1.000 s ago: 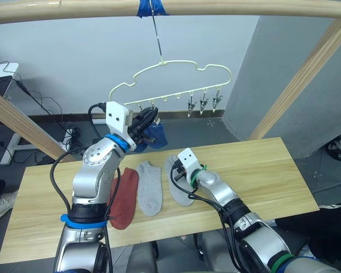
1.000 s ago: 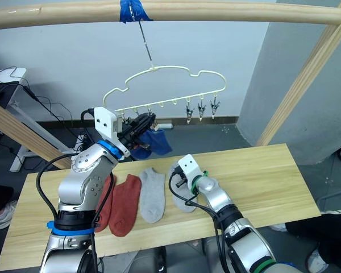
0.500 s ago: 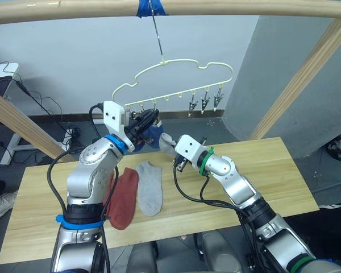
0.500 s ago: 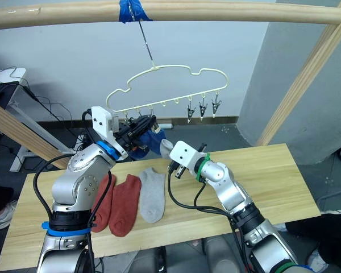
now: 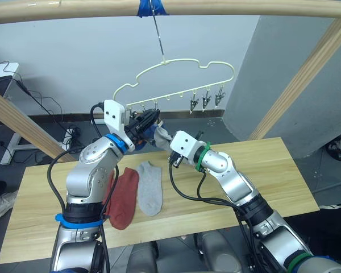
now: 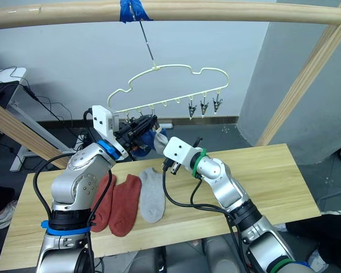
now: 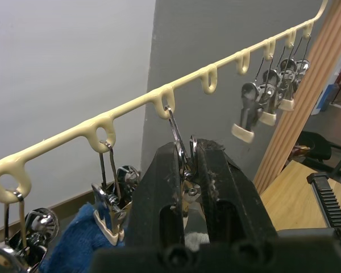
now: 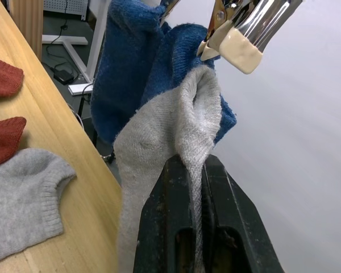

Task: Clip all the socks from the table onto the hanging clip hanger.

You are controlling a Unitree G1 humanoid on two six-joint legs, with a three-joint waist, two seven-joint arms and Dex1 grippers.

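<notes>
Since 1 s ago the right gripper (image 8: 192, 187) lifts a grey sock (image 8: 176, 131) off the table (image 5: 273, 170), pinched by its cuff, up to the left gripper (image 7: 186, 170), which squeezes a clip (image 7: 179, 142) on the clip hanger (image 5: 176, 74). Sock cuff sits just below the clip mouth. Clip opening is hidden behind the fingers; can't confirm it's spread.

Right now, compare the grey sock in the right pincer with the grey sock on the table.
The held grey sock is lifted off the table, bunched, pinched in the right pincer near a clip. The other grey sock lies flat and spread beside a red sock, untouched. Both are light grey ankle socks.
</notes>
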